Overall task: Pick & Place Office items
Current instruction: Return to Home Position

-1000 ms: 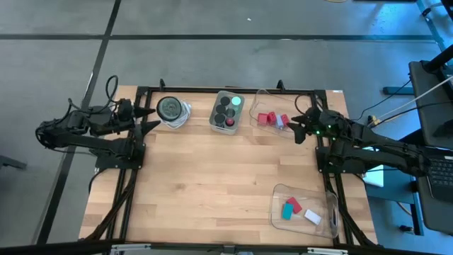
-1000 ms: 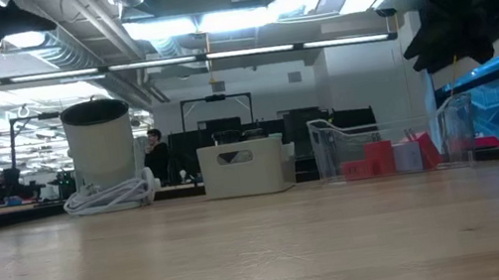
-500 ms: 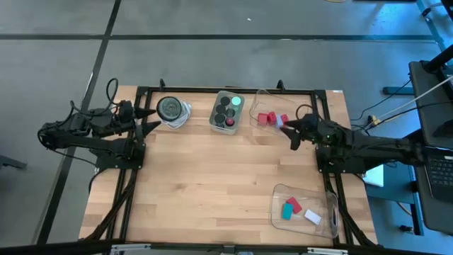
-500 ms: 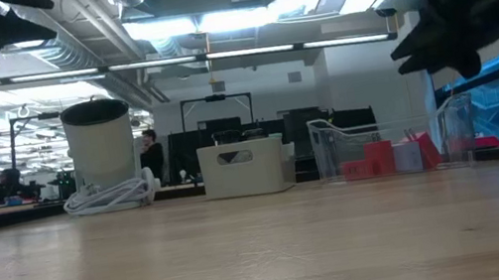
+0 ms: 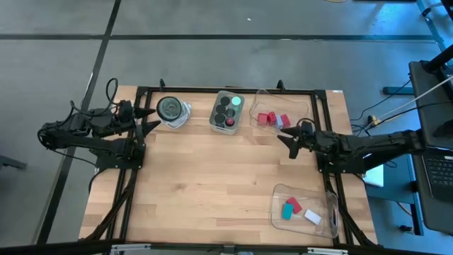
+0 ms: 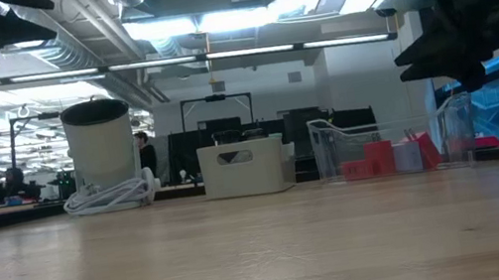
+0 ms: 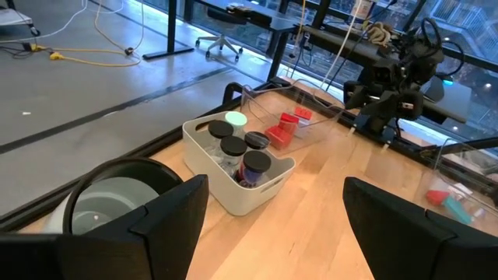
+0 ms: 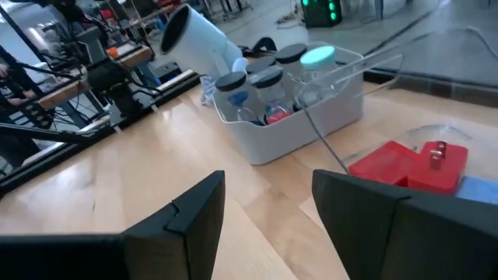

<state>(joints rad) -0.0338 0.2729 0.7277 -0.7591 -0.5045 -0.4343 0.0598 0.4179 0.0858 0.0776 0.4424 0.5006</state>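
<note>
left arm: parked at the table's left edge, reaching in.
left gripper (image 5: 150, 118): just beside the round grey dish (image 5: 170, 108); fingers (image 7: 167, 214) spread wide, nothing between them.
grey bin (image 5: 213, 117): back edge of the table (image 5: 205, 177), right of the dish; holds dark cylinders (image 5: 222, 106), one green-topped cylinder (image 5: 236, 101) and a red piece (image 5: 229, 122).
top clear tray (image 5: 301, 106): right of the bin, back right; red blocks (image 5: 266, 118) lie inside.
right gripper (image 5: 286, 139): off the tabletop, near the front of the top clear tray; fingers (image 8: 194, 210) apart, empty.
right arm: stretches in from the right edge.
bottom clear tray (image 5: 279, 195): front right corner, well apart from the right gripper; holds a teal block (image 5: 287, 211), a red block (image 5: 294, 205) and a white block (image 5: 312, 217).
</note>
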